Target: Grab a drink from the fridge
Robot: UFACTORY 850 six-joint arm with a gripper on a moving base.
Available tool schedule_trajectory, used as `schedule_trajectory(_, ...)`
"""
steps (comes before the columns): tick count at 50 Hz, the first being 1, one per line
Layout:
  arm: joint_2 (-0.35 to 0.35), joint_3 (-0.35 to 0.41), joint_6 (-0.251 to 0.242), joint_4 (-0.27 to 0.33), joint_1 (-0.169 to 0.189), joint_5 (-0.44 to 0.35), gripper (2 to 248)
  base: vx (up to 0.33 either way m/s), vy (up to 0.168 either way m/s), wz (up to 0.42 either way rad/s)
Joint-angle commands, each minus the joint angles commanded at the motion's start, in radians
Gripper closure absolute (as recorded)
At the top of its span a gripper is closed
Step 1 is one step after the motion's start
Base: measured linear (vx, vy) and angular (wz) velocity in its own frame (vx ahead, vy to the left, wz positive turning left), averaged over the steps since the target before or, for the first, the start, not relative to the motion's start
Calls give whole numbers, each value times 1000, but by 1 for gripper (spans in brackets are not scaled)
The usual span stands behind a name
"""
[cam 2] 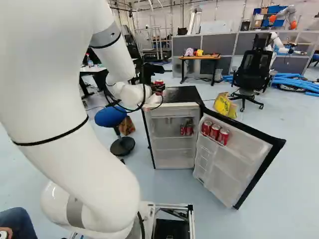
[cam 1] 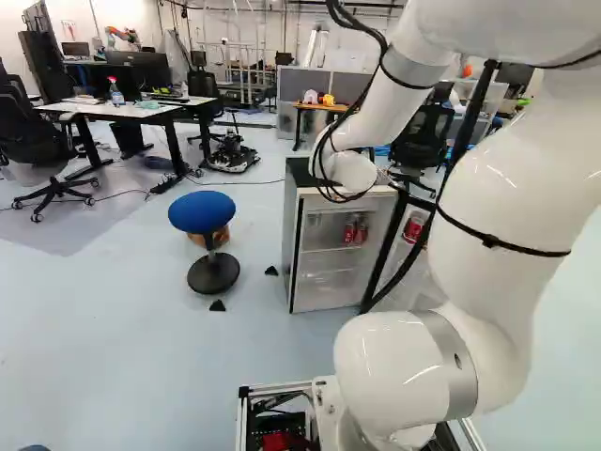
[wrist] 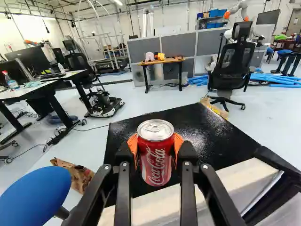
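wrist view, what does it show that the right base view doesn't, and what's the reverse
Only the wrist view shows the orange pads of the hand pressed on the held can from both sides.

Only the right base view shows the three door cans, the shelf cans inside the fridge, and the arm's big white links.

Both show the held can, the fridge top, the blue stool and the office chair.

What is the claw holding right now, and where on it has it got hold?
A red can, held upright by its sides, around the upper half, between the orange pads of the claw.
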State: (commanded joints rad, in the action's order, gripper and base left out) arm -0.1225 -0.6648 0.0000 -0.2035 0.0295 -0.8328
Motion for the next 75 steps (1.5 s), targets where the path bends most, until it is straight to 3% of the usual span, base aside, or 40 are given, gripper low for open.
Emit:
schedule_trajectory(38,-185,-209,0,0,-11,52,154,0,0,0)
schedule_trajectory(75,-335,-392,0,49,40,141,154,0,0,0)
